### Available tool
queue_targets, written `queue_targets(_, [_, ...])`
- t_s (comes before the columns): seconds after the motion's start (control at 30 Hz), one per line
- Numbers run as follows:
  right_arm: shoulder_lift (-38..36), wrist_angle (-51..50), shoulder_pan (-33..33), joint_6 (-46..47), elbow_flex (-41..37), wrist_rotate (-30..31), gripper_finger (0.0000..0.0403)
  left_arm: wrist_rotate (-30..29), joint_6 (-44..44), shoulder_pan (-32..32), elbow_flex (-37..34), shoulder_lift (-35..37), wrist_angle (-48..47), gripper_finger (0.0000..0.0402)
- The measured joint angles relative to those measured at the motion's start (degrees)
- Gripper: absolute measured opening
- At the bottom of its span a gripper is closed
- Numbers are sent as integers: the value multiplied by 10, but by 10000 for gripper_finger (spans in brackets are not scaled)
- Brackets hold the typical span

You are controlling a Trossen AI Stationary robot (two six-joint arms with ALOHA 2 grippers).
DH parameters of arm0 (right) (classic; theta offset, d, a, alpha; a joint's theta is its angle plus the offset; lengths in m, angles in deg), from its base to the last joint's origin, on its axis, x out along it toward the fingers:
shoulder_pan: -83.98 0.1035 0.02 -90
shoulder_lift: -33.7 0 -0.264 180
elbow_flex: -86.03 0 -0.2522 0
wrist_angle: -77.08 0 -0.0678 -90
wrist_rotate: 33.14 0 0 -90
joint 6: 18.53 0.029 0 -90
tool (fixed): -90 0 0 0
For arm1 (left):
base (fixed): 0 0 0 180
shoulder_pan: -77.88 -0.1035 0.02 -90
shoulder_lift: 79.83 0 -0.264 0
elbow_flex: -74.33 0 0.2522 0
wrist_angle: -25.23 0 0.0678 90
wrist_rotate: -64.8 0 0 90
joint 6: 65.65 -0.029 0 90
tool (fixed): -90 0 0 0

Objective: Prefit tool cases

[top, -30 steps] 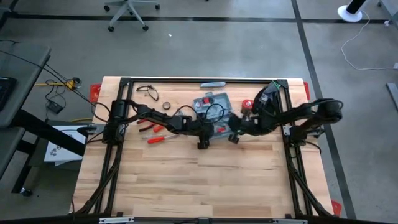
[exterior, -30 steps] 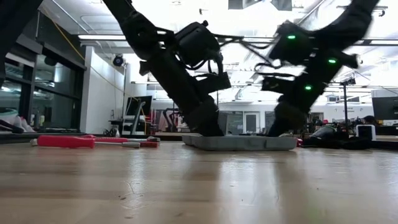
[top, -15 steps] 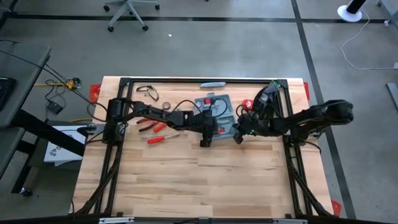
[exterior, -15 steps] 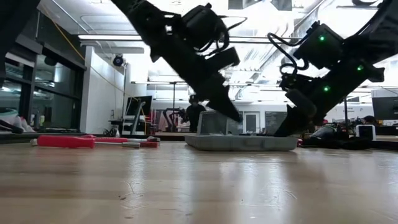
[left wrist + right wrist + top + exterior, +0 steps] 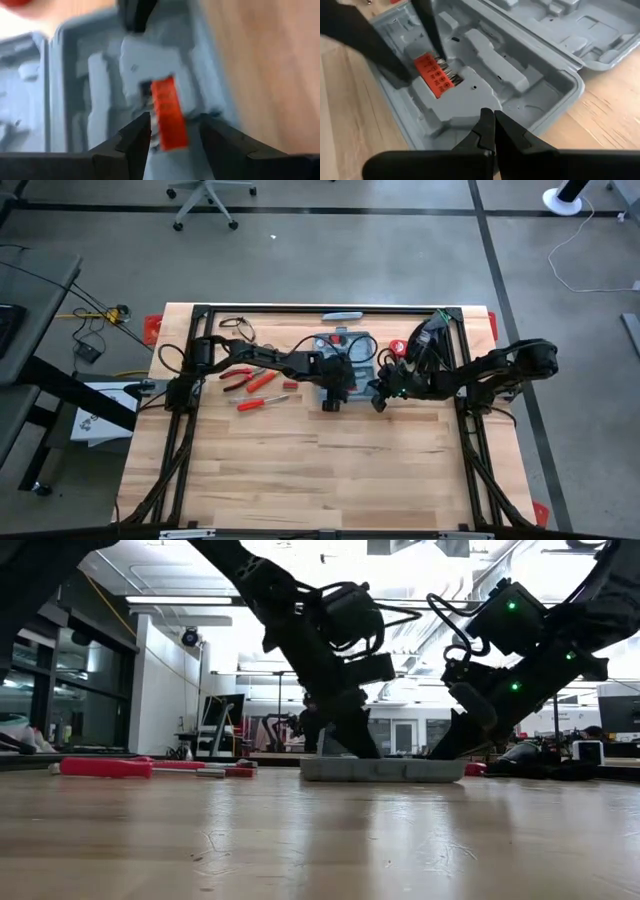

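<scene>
Centrally, near the table's upper edge, the tool case (image 5: 345, 360) lies open; left gripper (image 5: 172, 132), fingers parted around the red bit holder (image 5: 433, 75), seats it; right gripper (image 5: 493, 131), shut, presses the tray steady

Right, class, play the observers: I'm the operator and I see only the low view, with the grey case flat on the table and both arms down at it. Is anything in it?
Observer: Yes. An orange bit holder sits in a recess of the open tool case.
Operator: Is it gripped?
Observer: No. The left end effector is open, with a finger on either side of the holder.
Operator: And the other arm?
Observer: The right end effector is shut, at the case's edge.
</scene>
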Motion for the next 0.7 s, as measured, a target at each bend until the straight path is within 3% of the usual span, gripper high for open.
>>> queue_targets(0.13, [0, 0, 0, 0, 0, -4, 0, -16, -18, -8, 11, -1, -29, 176])
queue_targets(0.7, [1, 17, 0, 1, -1, -11, 0, 50, -14, -15, 20, -42, -31, 177])
